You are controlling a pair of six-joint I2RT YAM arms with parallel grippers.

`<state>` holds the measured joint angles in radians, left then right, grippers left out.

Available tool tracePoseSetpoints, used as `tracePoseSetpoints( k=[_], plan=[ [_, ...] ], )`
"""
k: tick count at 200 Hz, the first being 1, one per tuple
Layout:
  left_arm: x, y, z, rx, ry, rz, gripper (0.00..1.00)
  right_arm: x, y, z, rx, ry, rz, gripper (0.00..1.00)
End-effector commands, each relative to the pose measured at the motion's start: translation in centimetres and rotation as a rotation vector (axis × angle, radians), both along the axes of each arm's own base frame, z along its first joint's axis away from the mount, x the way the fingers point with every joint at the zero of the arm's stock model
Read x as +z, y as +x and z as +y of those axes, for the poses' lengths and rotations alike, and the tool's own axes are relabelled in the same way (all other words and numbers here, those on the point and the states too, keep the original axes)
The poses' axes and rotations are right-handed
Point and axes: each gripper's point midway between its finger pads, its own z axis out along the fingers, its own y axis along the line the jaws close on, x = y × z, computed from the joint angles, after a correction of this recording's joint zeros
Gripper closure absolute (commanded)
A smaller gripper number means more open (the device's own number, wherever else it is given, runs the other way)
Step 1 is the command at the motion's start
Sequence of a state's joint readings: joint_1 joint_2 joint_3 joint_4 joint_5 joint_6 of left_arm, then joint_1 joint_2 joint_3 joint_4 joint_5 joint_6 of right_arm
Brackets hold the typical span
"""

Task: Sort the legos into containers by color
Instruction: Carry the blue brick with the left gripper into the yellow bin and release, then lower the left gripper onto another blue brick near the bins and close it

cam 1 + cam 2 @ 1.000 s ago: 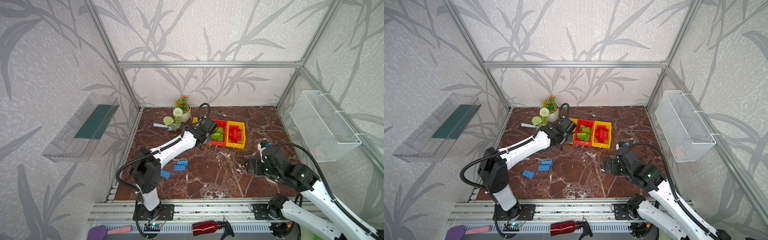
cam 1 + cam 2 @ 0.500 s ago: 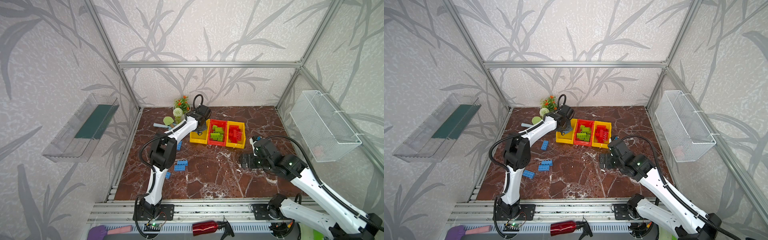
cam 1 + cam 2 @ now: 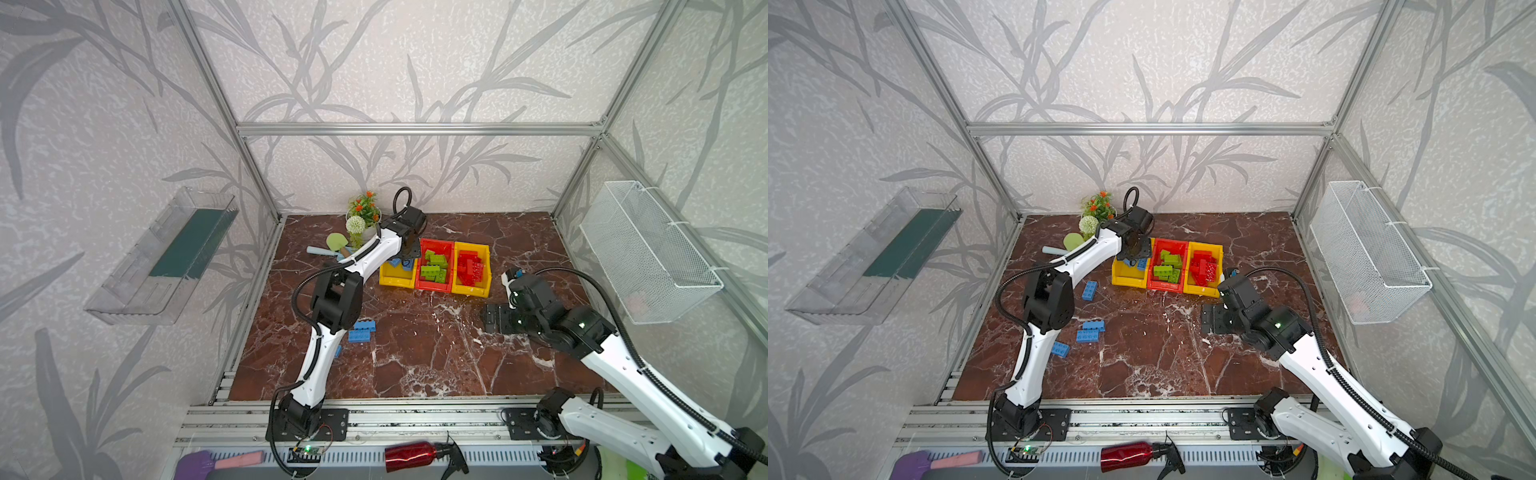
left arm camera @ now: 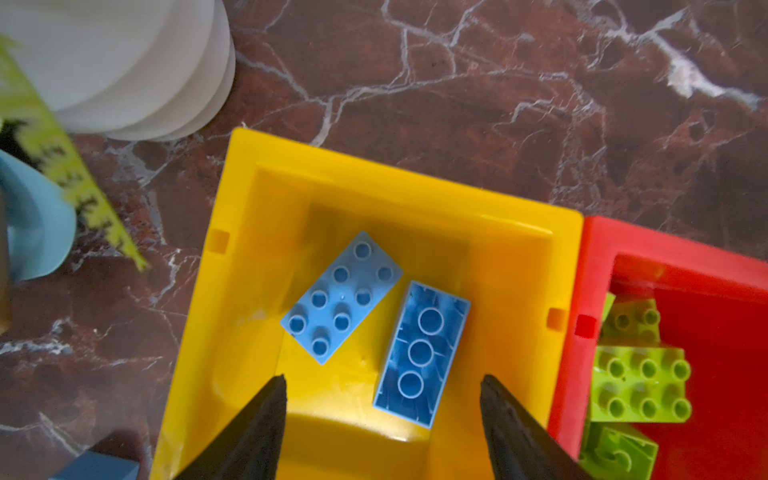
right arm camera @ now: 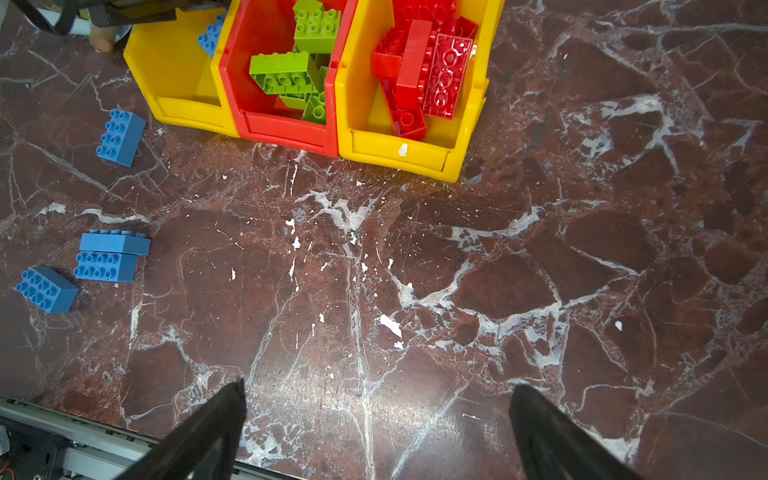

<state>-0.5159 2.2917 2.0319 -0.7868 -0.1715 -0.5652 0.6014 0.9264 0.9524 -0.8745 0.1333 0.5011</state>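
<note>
**Left gripper** (image 4: 383, 382): the black fingers (image 4: 266, 415) stand apart with nothing between them. It hangs over the left yellow plastic open-top bin (image 4: 257, 174), the left end of a row of three bins set side by side at the far middle of the red-brown marble tabletop (image 5: 415, 270).

**Inside that bin:** two chunky studded plastic bricks lie on the floor, clear of the fingers.
- The paler blue brick (image 4: 341, 297) is studs-up.
- The darker blue brick (image 4: 422, 353), just to its right, is underside-up.
- Their corners look to be touching, though the view is soft there, so this is not certain.

**Middle of the row:** the red plastic bin (image 5: 286, 129) holds the lime-green bricks (image 5: 286, 75) in a loose heap.

**Right end:** the right yellow plastic bin (image 5: 399, 149) holds the red bricks (image 5: 419, 75), piled, some underside-up.

**Loose on the tabletop:** four blue bricks, all left of the bins and on the near side.
- The single blue brick (image 5: 120, 137) lies just near-left of the left yellow plastic open-top bin.
- Nearer is a touching pair: the side-lying blue brick (image 5: 114, 243) and the stud-facing blue brick (image 5: 106, 266).
- The nearest blue brick (image 5: 46, 289) sits left of the pair.

**Right gripper** (image 5: 378, 385): the fingers are wide apart and empty. It sits above bare tabletop, near-right of the bins and well apart from every brick.
</note>
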Motion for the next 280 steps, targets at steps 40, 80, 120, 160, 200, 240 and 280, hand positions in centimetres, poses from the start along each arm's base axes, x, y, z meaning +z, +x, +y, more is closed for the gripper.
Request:
tracePoseSetpoints(
  k=[40, 80, 120, 160, 200, 240, 280],
  plan=[
    [4.6, -6.0, 4.4, 0.073, 0.004, -0.054, 0.25, 0.1, -0.9, 0.2, 0.007, 0.061, -0.008, 0.01],
    [4.9, -12.4, 9.2, 0.122, 0.046, -0.055, 0.29, -0.5, -2.3, -0.2, 0.013, 0.087, 0.000, 0.01],
    [4.6, -17.3, 13.2, 0.170, 0.086, -0.093, 0.29, -1.4, -3.6, -0.6, 0.012, 0.105, 0.029, 0.01],
    [3.2, -16.7, 13.8, 0.155, 0.094, -0.089, 0.28, -1.6, -4.0, -0.5, 0.006, 0.130, 0.043, 0.01],
    [1.0, -14.0, 13.5, 0.124, 0.132, -0.054, 0.31, -1.2, -3.7, 0.0, 0.011, 0.140, 0.046, 0.01],
    [-0.6, -11.7, 14.3, 0.114, 0.146, -0.016, 0.33, -1.2, -3.0, 0.2, 0.021, 0.109, 0.052, 0.01],
    [-2.9, -10.5, 14.8, 0.077, 0.118, 0.032, 0.34, -1.3, -2.1, 1.0, 0.034, 0.103, 0.058, 0.01]
  ],
)
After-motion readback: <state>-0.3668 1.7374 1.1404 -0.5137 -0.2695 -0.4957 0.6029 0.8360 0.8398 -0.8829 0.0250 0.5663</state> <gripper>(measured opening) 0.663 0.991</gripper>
